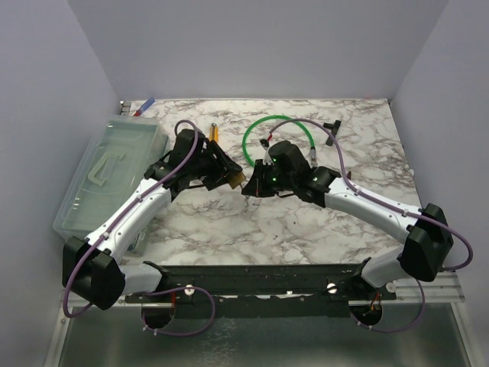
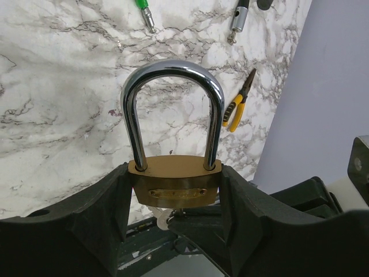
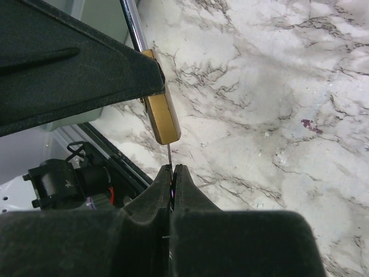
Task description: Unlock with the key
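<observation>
Clamping padlock [image 2: 174, 189] body in left gripper [image 2: 176, 176], steadying it, keyway toward right gripper [image 3: 172, 172]. Pinching key [image 3: 169, 154] there, jaws together, blade straight ahead, meeting padlock's underside for insertion.

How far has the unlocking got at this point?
Done: the left gripper clamps the brass padlock by its body, and the right gripper is shut on the key. In hand: the key tip meets the padlock's underside; how deep is unclear. Left: turning it, since the shackle sits closed.
</observation>
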{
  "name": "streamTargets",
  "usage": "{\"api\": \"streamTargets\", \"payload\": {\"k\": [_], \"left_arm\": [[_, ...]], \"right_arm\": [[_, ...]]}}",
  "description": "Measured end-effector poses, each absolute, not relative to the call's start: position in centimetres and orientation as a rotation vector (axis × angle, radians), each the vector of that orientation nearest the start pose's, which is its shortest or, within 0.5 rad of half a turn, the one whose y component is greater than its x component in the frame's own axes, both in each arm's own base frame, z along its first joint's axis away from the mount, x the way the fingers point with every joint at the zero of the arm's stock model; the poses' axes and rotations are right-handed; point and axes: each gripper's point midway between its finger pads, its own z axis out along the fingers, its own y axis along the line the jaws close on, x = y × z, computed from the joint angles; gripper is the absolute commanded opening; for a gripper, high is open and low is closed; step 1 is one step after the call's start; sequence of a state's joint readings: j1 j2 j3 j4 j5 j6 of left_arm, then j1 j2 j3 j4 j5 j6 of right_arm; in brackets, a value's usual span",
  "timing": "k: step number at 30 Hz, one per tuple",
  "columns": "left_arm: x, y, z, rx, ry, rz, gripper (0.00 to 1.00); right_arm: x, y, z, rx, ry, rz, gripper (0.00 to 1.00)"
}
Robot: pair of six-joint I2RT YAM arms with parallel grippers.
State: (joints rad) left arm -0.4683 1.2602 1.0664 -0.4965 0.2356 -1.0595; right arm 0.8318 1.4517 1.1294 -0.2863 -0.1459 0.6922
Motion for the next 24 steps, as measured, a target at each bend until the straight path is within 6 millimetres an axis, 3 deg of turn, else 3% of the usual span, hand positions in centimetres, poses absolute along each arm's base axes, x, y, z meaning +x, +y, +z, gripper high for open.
{"api": "streamTargets", "payload": {"k": [6, 24], "left_arm": [[28.82, -23.05, 21.05, -0.605, 2.398, -1.014, 0.00], [29.00, -23.12, 21.13, -0.618, 2.388, -1.024, 0.00]], "right_arm": [[24.89, 34.62, 19.27, -0.309, 2.355, 0.923, 0.00], [24.98, 34.77, 19.49, -0.236, 2.351, 1.033, 0.00]]}}
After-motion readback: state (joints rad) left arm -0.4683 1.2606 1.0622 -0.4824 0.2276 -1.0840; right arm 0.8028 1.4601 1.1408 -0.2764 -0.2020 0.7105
